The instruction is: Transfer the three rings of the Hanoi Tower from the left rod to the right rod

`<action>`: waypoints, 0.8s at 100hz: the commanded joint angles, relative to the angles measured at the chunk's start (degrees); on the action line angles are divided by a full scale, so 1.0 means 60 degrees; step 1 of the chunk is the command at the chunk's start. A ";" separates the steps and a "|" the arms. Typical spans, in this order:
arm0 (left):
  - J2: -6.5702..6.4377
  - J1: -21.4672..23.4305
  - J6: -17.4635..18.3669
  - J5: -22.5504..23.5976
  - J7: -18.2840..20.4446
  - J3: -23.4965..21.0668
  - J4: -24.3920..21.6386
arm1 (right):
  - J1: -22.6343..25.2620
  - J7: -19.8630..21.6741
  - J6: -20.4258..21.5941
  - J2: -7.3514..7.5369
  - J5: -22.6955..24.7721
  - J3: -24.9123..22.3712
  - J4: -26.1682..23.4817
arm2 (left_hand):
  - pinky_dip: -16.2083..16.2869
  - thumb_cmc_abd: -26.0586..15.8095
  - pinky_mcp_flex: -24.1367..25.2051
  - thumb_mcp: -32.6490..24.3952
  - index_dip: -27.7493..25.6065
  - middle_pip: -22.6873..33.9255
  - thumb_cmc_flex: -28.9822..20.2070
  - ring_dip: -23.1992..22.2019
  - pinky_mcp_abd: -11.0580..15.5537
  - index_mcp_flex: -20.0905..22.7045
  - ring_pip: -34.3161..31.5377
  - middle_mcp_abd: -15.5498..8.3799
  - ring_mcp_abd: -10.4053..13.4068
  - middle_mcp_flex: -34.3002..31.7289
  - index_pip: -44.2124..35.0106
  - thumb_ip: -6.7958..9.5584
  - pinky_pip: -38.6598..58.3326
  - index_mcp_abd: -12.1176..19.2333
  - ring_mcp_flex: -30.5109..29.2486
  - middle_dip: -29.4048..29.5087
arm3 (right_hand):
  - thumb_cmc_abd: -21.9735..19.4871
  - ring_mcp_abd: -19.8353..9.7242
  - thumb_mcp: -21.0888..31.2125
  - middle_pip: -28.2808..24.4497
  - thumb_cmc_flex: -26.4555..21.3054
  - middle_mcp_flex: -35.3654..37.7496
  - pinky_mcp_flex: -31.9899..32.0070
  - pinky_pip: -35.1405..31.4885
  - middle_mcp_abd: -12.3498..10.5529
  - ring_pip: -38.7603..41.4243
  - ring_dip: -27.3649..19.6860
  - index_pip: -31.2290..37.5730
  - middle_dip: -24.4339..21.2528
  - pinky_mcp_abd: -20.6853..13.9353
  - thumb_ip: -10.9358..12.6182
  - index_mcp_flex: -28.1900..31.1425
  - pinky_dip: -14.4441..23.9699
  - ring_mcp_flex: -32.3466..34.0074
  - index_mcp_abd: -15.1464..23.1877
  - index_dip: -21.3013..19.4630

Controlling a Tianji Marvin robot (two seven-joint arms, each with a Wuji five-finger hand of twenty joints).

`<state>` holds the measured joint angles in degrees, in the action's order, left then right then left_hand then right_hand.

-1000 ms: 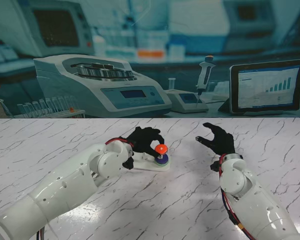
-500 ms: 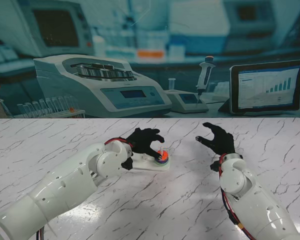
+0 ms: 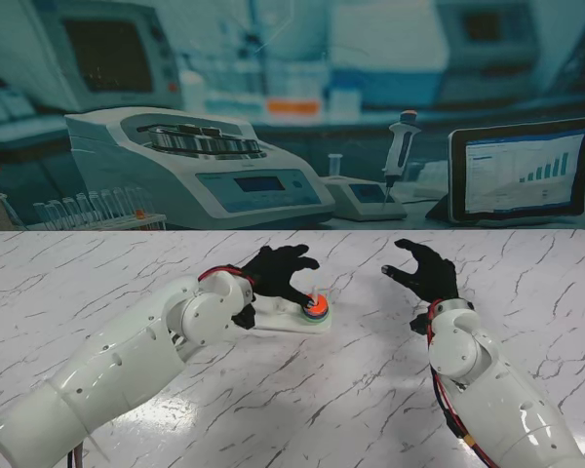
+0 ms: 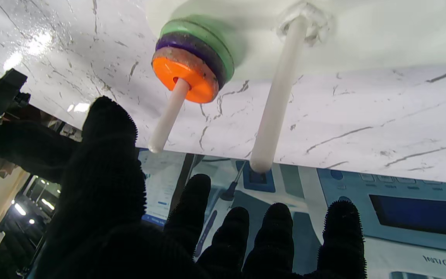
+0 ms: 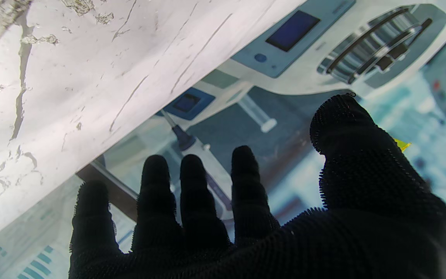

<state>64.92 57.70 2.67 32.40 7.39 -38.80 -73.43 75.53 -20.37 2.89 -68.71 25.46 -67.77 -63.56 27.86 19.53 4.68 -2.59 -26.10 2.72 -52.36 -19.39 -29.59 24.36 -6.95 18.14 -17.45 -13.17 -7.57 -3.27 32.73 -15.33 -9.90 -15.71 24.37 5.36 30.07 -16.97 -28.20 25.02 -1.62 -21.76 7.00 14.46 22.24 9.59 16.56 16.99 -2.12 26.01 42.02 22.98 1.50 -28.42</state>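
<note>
Three rings sit stacked on one rod of the Hanoi Tower base [image 3: 291,323] in the stand's view: the orange ring [image 3: 317,305] topmost, at the base's right end. The left robot hand [image 3: 278,270] arches over the stack, fingers apart and holding nothing, probably because its work there is done. The right robot hand [image 3: 424,270] hovers well apart over the counter [image 3: 526,283], spread and idle.

The left wrist view shows orange ring [image 4: 186,77], purple ring [image 4: 199,50] and green ring [image 4: 203,33] threaded on the rod [image 4: 167,118], largest against the base, with a bare rod [image 4: 275,104] beside it and fingertips [image 4: 108,116] clear of both.

The right wrist view shows only splayed fingers [image 5: 192,182], no tower.
</note>
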 commanded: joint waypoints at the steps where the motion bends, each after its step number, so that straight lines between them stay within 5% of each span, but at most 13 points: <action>1: -0.0030 0.0132 0.0181 0.0103 -0.0044 -0.0134 -0.0251 | 0.0049 -0.0035 0.0024 -0.0084 -0.0018 0.0051 -0.0017 | 0.0012 -0.0200 0.0127 -0.0113 0.0077 0.0051 0.0145 0.0063 -0.0227 -0.0072 0.0114 0.0109 -0.0052 -0.0032 0.0051 0.0281 -0.0230 -0.0093 0.0269 0.0027 | -0.0060 -0.0017 -0.0093 -0.0057 -0.0163 0.0148 0.0053 -0.0072 -0.0062 0.0076 0.0116 -0.0048 -0.0040 -0.0096 0.0232 0.0240 0.0114 0.0176 0.0259 0.0099; 38: -0.0245 0.1712 -0.0437 0.1261 -0.0703 -0.2196 -0.1663 | 0.0063 0.0122 0.0136 -0.0069 -0.0080 0.0194 -0.0091 | 0.0262 -0.1454 -0.0355 0.0637 -0.0100 0.0232 -0.0047 0.0050 -0.0317 0.0620 -0.0139 -0.0237 -0.0108 -0.1301 -0.0254 0.0126 0.0308 0.0402 -0.0849 0.0013 | -0.0071 0.0002 -0.0051 -0.0013 -0.0161 0.0090 0.0113 -0.0032 0.0036 -0.0066 0.0009 -0.0018 -0.0068 -0.0060 0.0236 0.0194 0.0095 -0.0087 0.0065 0.0070; 67: -0.0223 0.2989 -0.1260 0.2339 -0.2106 -0.3701 -0.2011 | 0.0059 0.0199 0.0175 -0.0068 -0.0118 0.0309 -0.0155 | 0.0353 -0.1835 -0.0465 0.0750 -0.0019 0.0298 -0.0410 -0.0095 -0.0243 0.0804 -0.0258 -0.0527 0.0041 -0.1668 -0.0233 -0.0005 0.0570 0.0628 -0.1096 -0.0065 | -0.0161 -0.0051 -0.0058 0.0111 -0.0095 0.0022 0.0135 -0.0016 -0.0024 -0.0229 -0.0019 -0.0075 -0.0100 -0.0151 0.0236 0.0072 0.0083 -0.0046 0.0043 0.0079; 80: -0.0109 0.3280 -0.1634 0.2322 -0.2844 -0.4002 -0.1772 | 0.0071 0.0202 0.0201 -0.0070 -0.0140 0.0298 -0.0188 | -0.0026 -0.1969 -0.0487 0.0824 0.0193 0.0286 -0.0443 -0.0143 0.0143 0.0859 -0.0241 -0.0608 0.0101 -0.1731 -0.0150 -0.0053 0.0119 0.0672 -0.1015 -0.0068 | -0.0298 -0.0117 -0.0068 0.0162 0.0069 -0.0001 0.0131 -0.0021 -0.0060 -0.0266 -0.0018 -0.0106 -0.0112 -0.0192 0.0236 0.0055 0.0085 -0.0084 0.0031 0.0092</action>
<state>63.93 76.50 -7.89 46.87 -10.17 -62.14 -85.55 75.53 -19.10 3.79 -68.65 24.84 -66.19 -64.13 29.05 10.32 1.65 1.43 -26.06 4.53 -53.18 -19.54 -29.61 29.18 -8.17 15.55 -17.99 -22.48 -9.16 -3.26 34.59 -12.67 -15.84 -15.71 23.76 5.37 30.06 -16.71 -28.20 25.02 -1.61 -21.76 7.13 14.46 22.25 9.59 16.33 17.00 -2.12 25.94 42.03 22.97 1.50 -28.42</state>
